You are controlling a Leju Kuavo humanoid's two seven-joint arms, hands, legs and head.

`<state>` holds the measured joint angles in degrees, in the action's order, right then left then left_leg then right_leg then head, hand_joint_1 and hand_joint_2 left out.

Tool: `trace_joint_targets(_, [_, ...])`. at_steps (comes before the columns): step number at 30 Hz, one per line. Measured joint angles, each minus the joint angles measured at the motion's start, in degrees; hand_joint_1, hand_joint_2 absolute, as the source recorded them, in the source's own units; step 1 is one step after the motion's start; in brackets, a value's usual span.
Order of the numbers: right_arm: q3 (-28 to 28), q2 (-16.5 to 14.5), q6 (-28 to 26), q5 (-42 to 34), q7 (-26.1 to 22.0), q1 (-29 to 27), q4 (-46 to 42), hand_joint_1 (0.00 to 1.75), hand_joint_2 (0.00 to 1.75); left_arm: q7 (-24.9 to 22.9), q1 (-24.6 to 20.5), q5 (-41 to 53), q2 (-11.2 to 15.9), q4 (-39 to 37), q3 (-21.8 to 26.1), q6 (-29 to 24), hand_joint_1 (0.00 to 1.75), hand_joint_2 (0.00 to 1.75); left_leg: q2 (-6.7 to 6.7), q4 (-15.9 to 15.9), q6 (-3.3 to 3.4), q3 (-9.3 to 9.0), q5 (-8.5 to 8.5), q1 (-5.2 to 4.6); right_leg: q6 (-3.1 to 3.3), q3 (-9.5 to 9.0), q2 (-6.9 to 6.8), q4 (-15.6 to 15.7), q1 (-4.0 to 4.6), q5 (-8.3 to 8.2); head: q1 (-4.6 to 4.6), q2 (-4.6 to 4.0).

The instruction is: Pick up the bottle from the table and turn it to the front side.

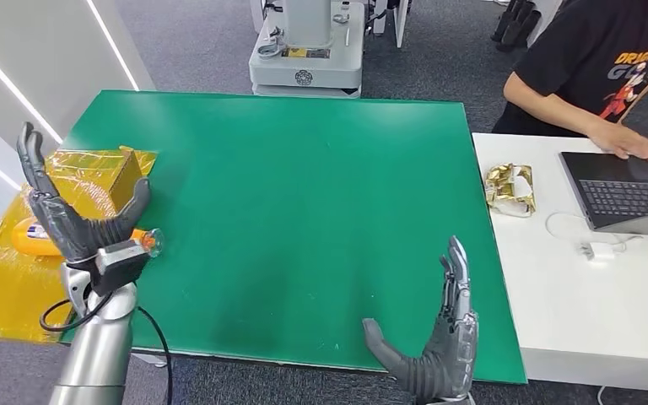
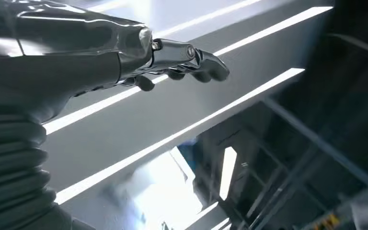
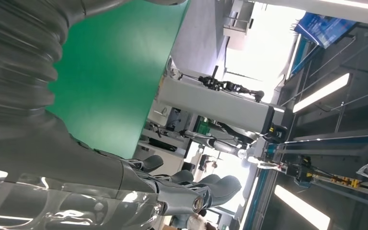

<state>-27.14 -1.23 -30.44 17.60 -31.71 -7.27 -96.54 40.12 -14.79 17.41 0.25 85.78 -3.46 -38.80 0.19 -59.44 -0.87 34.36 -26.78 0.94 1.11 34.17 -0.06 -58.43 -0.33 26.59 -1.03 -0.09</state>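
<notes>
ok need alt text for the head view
Both robot hands, left hand and right hand, are raised open over a green table. An orange bottle lies behind the left hand beside a gold box; a person uses a laptop.

Table (image 1: 304, 211) centre; bottle (image 1: 38, 239) lies at its left edge on a wrapped sheet (image 1: 0, 287), box (image 1: 101, 173) just behind it. Left hand (image 1: 72, 215) is raised in front of the bottle, right hand (image 1: 439, 346) at the table's near right edge. Desk (image 1: 574, 304) right of table carries laptop (image 1: 629, 190), foil wad (image 1: 510, 187), and charger (image 1: 597, 251); person (image 1: 599, 72) behind it.
</notes>
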Motion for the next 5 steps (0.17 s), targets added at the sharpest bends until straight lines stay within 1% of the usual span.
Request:
trace_joint_targets(3, [-0.5, 0.0, -0.1, -0.5, -0.3, 0.2, 0.4, 0.00, 1.75, 0.0, 1.6, -18.4, -3.1, 0.2, -5.4, 4.6, 0.00, 1.75, -0.01, 0.0, 0.02, 0.02, -0.02, 0.00, -0.01, 0.00, 0.00, 0.0, 0.00, 0.01, -0.01, 0.00])
trace_joint_targets(4, [-0.7, 0.0, -0.1, -0.6, -0.4, 0.4, 0.6, 0.00, 1.75, -0.1, 2.5, -23.2, -4.1, 0.2, -7.2, 7.0, 0.00, 1.75, -0.01, 0.0, 0.03, 0.03, -0.03, 0.00, -0.01, 0.00, 0.00, 0.0, 0.00, 0.01, 0.00, 0.00])
trace_joint_targets(5, [-0.9, 0.1, -0.1, -0.7, -0.4, 0.4, 0.7, 0.00, 1.75, -0.2, 2.9, -25.5, -4.5, 0.2, -8.1, 8.1, 0.00, 1.75, -0.01, 0.0, 0.04, 0.03, -0.03, 0.00, -0.02, 0.01, 0.00, 0.0, 0.00, 0.02, 0.00, 0.00])
